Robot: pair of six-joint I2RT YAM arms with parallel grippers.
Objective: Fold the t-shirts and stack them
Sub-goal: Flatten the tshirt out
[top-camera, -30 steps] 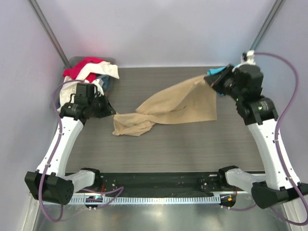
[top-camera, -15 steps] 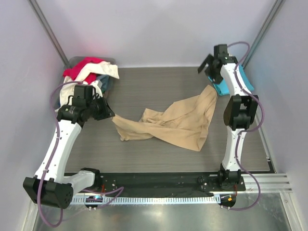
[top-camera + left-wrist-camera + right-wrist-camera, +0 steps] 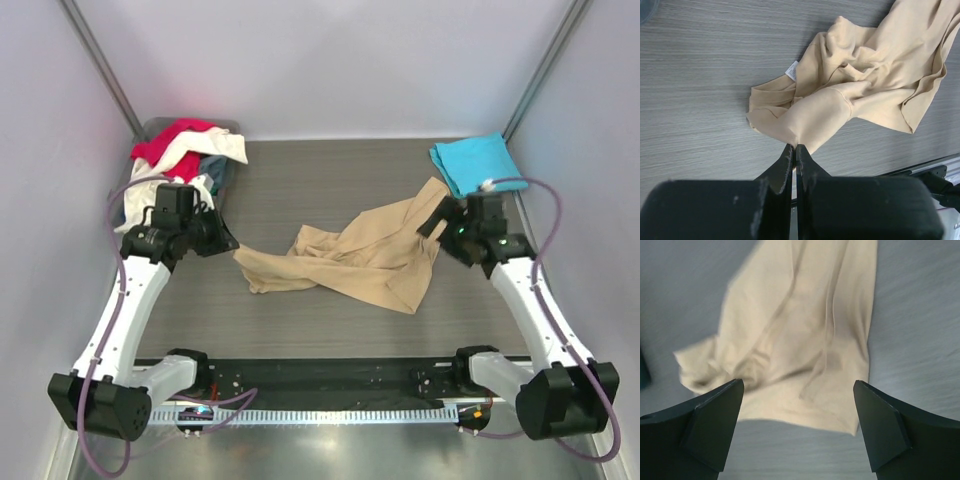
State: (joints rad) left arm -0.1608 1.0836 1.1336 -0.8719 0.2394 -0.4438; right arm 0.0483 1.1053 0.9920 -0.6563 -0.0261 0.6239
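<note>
A tan t-shirt [image 3: 350,255] lies crumpled in the middle of the table. My left gripper [image 3: 230,243] is shut on its left edge, and the left wrist view shows the jaws [image 3: 795,146] pinching a fold of the tan cloth [image 3: 855,75]. At the shirt's right edge hangs my right gripper [image 3: 436,222], open. In the blurred right wrist view its fingers [image 3: 797,385] stand wide apart above the tan cloth [image 3: 800,330] with nothing between them. A folded turquoise t-shirt [image 3: 470,160] lies at the back right corner.
A grey bin [image 3: 155,126] at the back left holds a heap of red [image 3: 175,138], white [image 3: 215,148] and dark shirts. A black rail [image 3: 320,378] runs along the table's near edge between the arm bases.
My right gripper opened and let go of the tan shirt, swung up to the back right, then came down by the shirt's right edge. The shirt dropped into a heap. The left gripper kept its hold.
</note>
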